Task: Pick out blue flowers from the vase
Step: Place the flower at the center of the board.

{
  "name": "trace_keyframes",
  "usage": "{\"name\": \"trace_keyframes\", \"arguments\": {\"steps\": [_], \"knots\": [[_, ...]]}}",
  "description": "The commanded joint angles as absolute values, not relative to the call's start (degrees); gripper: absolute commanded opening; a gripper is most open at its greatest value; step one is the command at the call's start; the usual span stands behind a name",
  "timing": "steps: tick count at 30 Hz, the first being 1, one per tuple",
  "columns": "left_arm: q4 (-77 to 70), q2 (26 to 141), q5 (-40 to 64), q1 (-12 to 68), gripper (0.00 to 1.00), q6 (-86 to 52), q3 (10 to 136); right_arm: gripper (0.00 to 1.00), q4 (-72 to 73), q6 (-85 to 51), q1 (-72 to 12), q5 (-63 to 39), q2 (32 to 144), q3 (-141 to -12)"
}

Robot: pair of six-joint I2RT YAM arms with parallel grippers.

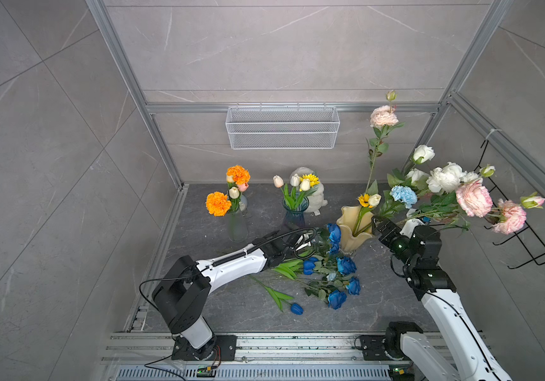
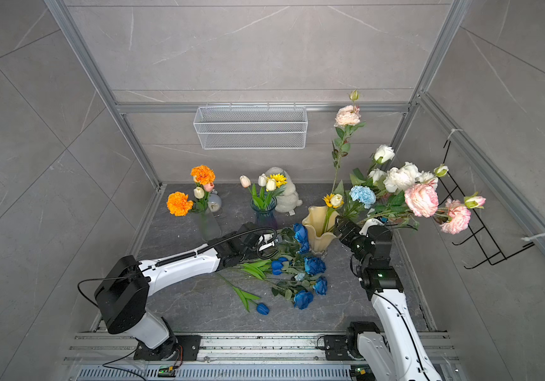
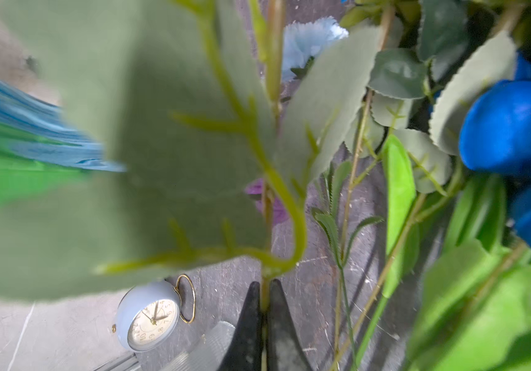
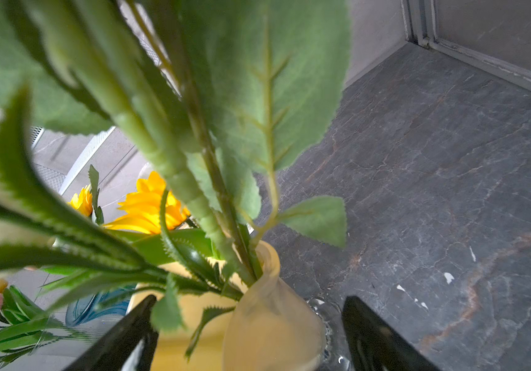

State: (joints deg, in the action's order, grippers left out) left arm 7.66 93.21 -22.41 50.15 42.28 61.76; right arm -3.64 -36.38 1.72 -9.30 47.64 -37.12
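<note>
Beside the vase (image 1: 354,236) lie blue flowers (image 1: 346,266) (roses, tulips).

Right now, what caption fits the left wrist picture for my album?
Left gripper pinching a leafy green stem, blue tulip buds alongside, small clock beyond.

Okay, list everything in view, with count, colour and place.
cream vase: one, table right of centre
roses: several, white and pink, in cream vase
carnation: one, pale blue, in cream vase
blue flowers: several, deep blue, heaped on table
marigolds: two, orange, clear vase back left
blue vase: one, back centre
plush toy: one, white, behind blue vase
clock: one, pale blue, by clear vase
wire basket: one, white, back wall
wire rack: one, black, right wall
left gripper: shut on leafy stem
right gripper: open, astride cream vase
</note>
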Motion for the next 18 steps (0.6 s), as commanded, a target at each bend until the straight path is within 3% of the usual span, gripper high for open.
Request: {"name": "trace_keyframes", "arguments": {"steps": [1,8,12,18], "knots": [[1.8,94.1,-21.8,49.6,0.0,43.8,61.5,0.93,-4.6,-36.5,1.6,-9.5,46.9,-38.6],[0.7,94.7,-21.1,49.5,0.0,42.6,59.3,0.98,-6.3,-36.2,1.6,-8.2,45.6,-38.6],[-0.5,93.3,-20.4,49.5,0.15,42.5,57.2,0.98,-4.9,-37.9,1.6,-8.8,46.9,-38.2],[-1.3,92.5,-20.2,49.5,0.2,41.8,55.8,0.99,-3.9,-39.3,1.6,-8.5,47.6,-37.8]]}}
